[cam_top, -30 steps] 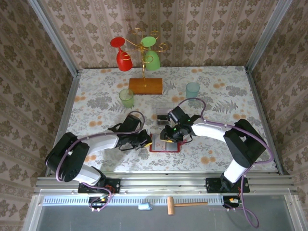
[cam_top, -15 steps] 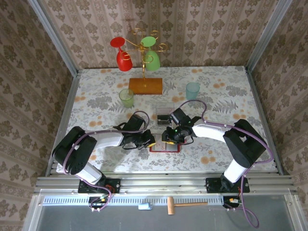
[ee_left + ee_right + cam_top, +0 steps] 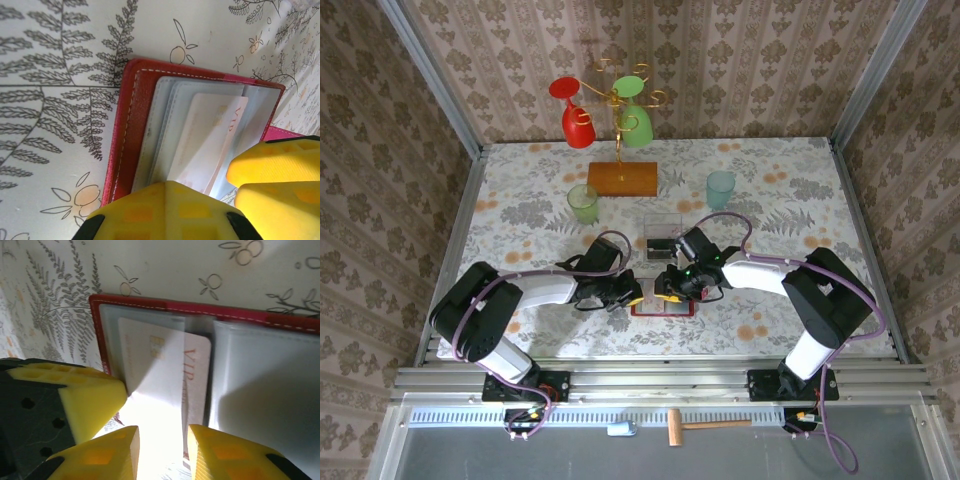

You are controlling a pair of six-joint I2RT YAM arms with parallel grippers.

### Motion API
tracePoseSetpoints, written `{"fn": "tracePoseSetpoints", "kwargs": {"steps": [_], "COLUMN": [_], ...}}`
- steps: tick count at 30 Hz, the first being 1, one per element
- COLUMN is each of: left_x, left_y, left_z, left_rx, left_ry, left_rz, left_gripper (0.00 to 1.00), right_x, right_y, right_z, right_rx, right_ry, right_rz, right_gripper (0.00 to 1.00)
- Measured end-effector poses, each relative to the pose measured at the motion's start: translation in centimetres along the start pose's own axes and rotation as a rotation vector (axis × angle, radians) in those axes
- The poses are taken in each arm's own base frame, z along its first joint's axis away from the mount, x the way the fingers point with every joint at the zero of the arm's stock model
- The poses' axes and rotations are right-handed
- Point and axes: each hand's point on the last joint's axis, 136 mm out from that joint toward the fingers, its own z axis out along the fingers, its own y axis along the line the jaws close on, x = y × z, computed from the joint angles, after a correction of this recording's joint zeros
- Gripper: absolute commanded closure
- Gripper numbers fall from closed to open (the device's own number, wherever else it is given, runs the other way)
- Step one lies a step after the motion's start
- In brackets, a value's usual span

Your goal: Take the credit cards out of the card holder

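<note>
Currently: red card holder lying open on counter; white card partly out of pocket beneath right gripper, jaws narrowly parted over it; left gripper at holder's edge, jaws closed.

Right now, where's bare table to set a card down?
Free: the right side, between the teal cup and the right wall; also the far-left corner behind the green cup. Crowded: the centre front, where the left gripper and right gripper meet over the wallet, with the clear box just behind.
</note>
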Motion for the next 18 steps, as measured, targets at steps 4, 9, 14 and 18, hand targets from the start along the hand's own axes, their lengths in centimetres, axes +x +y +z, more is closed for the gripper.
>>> {"fn": "tracePoseSetpoints", "kwargs": {"steps": [4, 9, 14, 18], "left_x": [0.0, 0.0, 0.0, 0.0], "left_y": [0.0, 0.0, 0.0, 0.0], "left_z": [0.0, 0.0, 0.0, 0.0], "left_rx": [0.000, -0.001, -0.001, -0.002], "left_ry": [0.000, 0.001, 0.001, 0.001], "left_rz": [0.000, 0.000, 0.000, -0.001], "left_gripper": [0.94, 0.94, 0.94, 0.93], "right_x": [0.0, 0.2, 0.1, -0.1], "right_y": [0.3, -0.3, -0.6, -0.8], "right_z": [0.2, 0.7, 0.7, 0.6], "right_rx": [-0.018, -0.002, 0.008, 0.012], "right_ry": [0.004, 0.021, 0.018, 0.013], "right_rz": [-0.004, 0.008, 0.010, 0.014], "right_gripper": [0.69, 0.69, 0.69, 0.69]}}
